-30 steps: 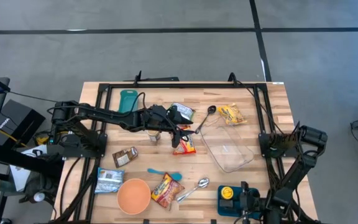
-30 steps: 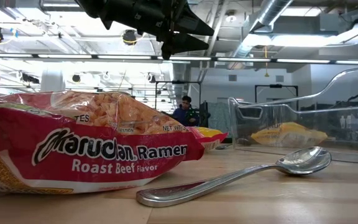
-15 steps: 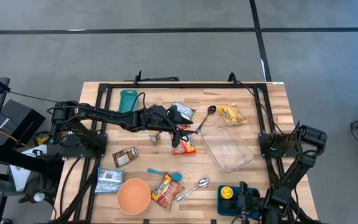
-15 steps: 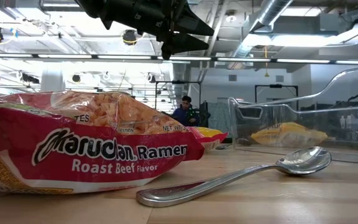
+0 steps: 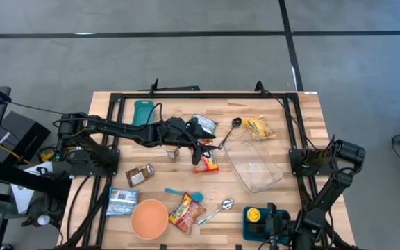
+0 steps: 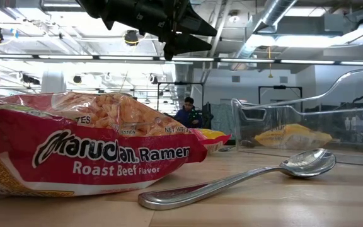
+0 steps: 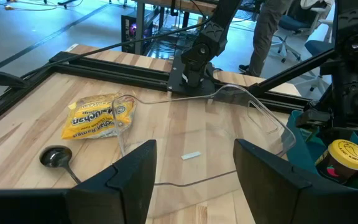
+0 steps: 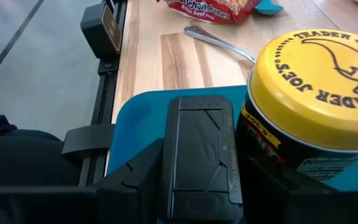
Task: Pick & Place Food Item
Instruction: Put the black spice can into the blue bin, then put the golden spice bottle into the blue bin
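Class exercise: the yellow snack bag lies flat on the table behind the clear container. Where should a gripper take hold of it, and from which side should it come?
Probably from above, pinching the yellow snack bag across its narrow width near the middle. It lies flat, so there is little to grip from the side, and the clear container sits close beside it. The left gripper, open, is nearest.

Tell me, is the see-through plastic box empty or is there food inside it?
Empty. The clear plastic container shows only bare wood through its bottom from above; the yellow noodle packet lies outside, beside its far edge.

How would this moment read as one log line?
left gripper: open, above ramen packet | right gripper: parked beside yellow-lidded jar | clear container: empty
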You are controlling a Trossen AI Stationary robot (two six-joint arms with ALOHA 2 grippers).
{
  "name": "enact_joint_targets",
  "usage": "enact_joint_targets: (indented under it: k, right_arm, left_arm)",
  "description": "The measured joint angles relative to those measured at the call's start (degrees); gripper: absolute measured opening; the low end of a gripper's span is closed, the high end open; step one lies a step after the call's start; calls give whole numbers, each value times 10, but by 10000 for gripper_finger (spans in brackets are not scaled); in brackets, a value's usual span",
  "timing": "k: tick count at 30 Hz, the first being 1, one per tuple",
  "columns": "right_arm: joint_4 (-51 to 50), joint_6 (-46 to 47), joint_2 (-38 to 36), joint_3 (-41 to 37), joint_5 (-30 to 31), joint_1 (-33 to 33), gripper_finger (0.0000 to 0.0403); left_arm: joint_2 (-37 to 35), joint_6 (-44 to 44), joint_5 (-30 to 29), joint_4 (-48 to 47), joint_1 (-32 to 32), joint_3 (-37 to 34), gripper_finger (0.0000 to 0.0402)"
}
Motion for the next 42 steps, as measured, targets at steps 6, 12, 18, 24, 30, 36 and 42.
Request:
enact_joint_targets:
  k: [6, 12, 18, 24, 30, 36, 42]
  right_arm:
    - [-1, 0, 0, 0, 0, 0, 165]
    - [-1, -6, -14, 0, 0, 0, 160]
    - [-1, -6, -17, 0, -1, 0, 158]
    - [0, -6, -17, 0, -4, 0, 177]
    - [0, 0, -17, 0, -5, 0, 229]
    - [-7, 0, -26, 0, -6, 0, 266]
    - [-18, 0, -55, 0, -17, 6, 268]
  left_arm:
    - [0, 0, 0, 0, 0, 0, 208]
    - [0, 0, 0, 0, 0, 0, 208]
    - [0, 0, 0, 0, 0, 0, 208]
    - [0, 0, 0, 0, 0, 0, 208]
    - [0, 0, 0, 0, 0, 0, 208]
    - [0, 0, 0, 0, 0, 0, 208]
    - [0, 0, 0, 0, 0, 0, 208]
